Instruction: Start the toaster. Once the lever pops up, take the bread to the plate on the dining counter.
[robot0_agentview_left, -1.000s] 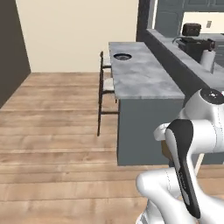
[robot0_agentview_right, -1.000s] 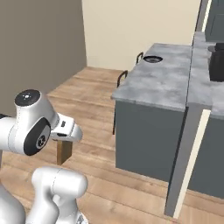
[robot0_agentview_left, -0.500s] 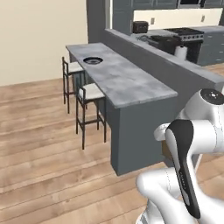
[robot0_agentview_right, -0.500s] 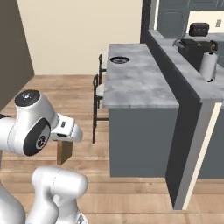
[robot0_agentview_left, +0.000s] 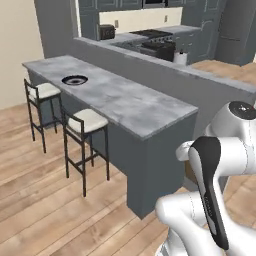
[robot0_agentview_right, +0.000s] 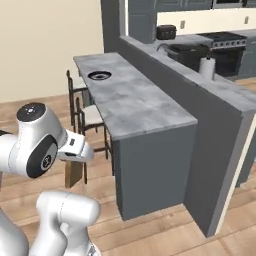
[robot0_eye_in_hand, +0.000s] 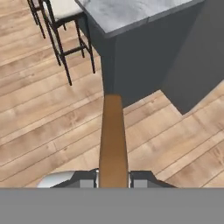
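Gripper (robot0_eye_in_hand: 113, 178) clenched on the bread (robot0_eye_in_hand: 113, 140); hand view shows the golden-brown slice edge-on, pinched between the two dark fingertips (robot0_eye_in_hand: 89, 179) and sticking out away from the hand over the wood floor (robot0_eye_in_hand: 39, 131). In the right base view the bread (robot0_agentview_right: 73, 173) hangs below the white wrist, held low beside the arm, well short of the counter.

Dining counter (robot0_agentview_left: 125, 102) is a long veined grey-white marble slab on a grey base, with a raised grey ledge (robot0_agentview_left: 165, 67) along its far long side. Same slab in the right base view (robot0_agentview_right: 135, 100), and its near corner shows at the top of the hand view (robot0_eye_in_hand: 131, 13).

Plate (robot0_agentview_left: 75, 80) sits on the slab near the far end, close to the stool-side edge: dark rim, paler centre, nothing on it. Right base view has it at the same far end (robot0_agentview_right: 99, 75).

Two stools (robot0_agentview_left: 85, 122) with pale seats stand against the counter's open long side.

Toaster (robot0_agentview_left: 106, 32), dark and boxy, sits on the back worktop beyond the ledge, against the wall; also seen in the right base view (robot0_agentview_right: 166, 32). Lever too small to make out.
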